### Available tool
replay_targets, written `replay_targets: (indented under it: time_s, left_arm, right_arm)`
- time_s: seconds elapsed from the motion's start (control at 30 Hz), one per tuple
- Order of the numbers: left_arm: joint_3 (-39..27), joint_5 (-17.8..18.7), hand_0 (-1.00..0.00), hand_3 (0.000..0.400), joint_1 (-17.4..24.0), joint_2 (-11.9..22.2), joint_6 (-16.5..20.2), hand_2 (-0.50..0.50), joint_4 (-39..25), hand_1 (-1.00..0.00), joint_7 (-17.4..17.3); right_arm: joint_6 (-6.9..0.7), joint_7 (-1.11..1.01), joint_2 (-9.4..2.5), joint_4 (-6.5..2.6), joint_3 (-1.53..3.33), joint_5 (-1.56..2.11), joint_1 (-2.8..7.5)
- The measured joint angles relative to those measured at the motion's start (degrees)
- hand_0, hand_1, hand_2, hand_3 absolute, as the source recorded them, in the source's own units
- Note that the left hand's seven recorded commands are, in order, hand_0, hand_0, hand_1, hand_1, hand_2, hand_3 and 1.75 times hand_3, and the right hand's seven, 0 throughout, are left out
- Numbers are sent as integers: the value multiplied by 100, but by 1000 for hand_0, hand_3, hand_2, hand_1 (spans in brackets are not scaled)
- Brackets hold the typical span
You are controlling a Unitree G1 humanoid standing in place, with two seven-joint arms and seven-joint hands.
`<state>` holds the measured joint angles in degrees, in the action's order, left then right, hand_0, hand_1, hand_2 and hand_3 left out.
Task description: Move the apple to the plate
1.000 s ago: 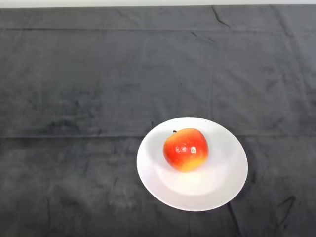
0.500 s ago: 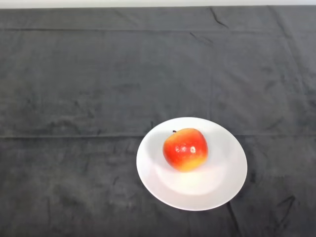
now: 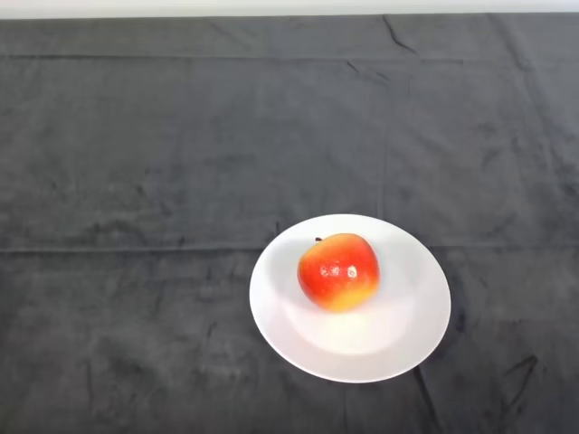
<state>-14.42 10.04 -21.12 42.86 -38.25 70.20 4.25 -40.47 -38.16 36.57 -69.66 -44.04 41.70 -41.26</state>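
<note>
A red and yellow apple (image 3: 338,271) rests on a white round plate (image 3: 407,334), a little up and left of the plate's middle, its short dark stem pointing to the upper left. The plate lies on the dark cloth, right of centre and toward the near side of the table.
The dark cloth (image 3: 163,163) covers the whole table, with creases running across it. The table's far edge (image 3: 271,7) shows as a pale strip at the top.
</note>
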Motion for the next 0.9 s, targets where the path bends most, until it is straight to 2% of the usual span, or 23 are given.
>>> replay_targets:
  time_s: [0.27, 0.9]
  left_arm:
    - [-5, -1, 0, 0, 11, 0, 231, 0, 20, 0, 120]
    - [-29, -14, 0, 0, 11, 0, 270, 0, 19, 0, 160]
  right_arm:
    - [0, 0, 0, 0, 0, 0, 0]
    - [0, 0, 0, 0, 0, 0, 0]
